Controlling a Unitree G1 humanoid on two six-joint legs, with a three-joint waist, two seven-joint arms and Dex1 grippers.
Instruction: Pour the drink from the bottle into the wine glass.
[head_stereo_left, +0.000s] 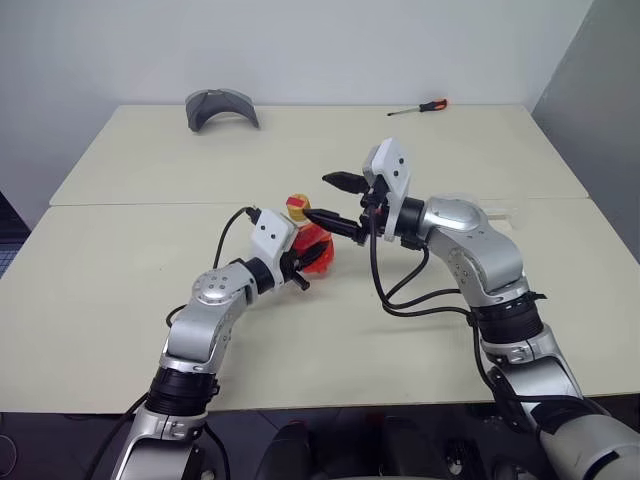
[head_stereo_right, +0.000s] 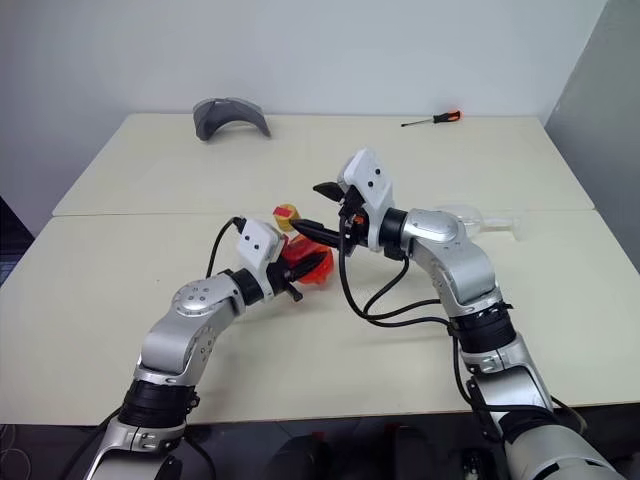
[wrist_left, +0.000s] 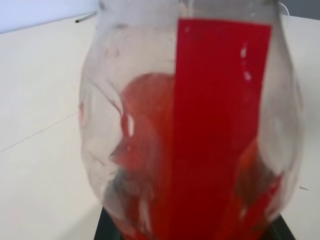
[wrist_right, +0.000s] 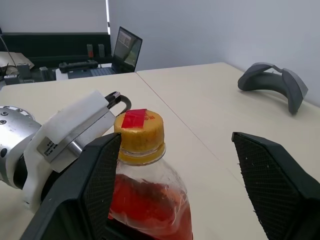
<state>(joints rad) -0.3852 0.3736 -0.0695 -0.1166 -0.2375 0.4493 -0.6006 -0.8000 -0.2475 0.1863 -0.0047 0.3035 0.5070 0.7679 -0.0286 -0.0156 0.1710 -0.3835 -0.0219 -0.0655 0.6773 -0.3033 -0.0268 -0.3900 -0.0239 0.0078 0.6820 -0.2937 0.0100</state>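
Small clear plastic bottle (head_stereo_left: 308, 243) with rounded body, yellow cap (wrist_right: 139, 128) and red label strip (wrist_left: 220, 125), held upright in the air above the middle of the beige table (head_stereo_left: 120, 300), clenched at its lower body by the left gripper (head_stereo_left: 300, 262). Translucent red-orange drink (wrist_right: 150, 205) inside, filling the lower part only. Cap on the neck, with a small piece of red tape on top. Right gripper (head_stereo_left: 333, 204) released, fingers spread wide, hovering level at the height of the cap; one black finger (wrist_right: 95, 180) just beside the neck, other finger (wrist_right: 272, 175) well apart, cap between them but not gripped. Clear stemmed wine glass (head_stereo_right: 480, 220) lying on its side on the table behind the right arm, well apart from the bottle. At the far edge of the table, grey curved plastic piece (head_stereo_left: 221, 107) towards the left and screwdriver with red handle (head_stereo_left: 420, 106) towards the right.
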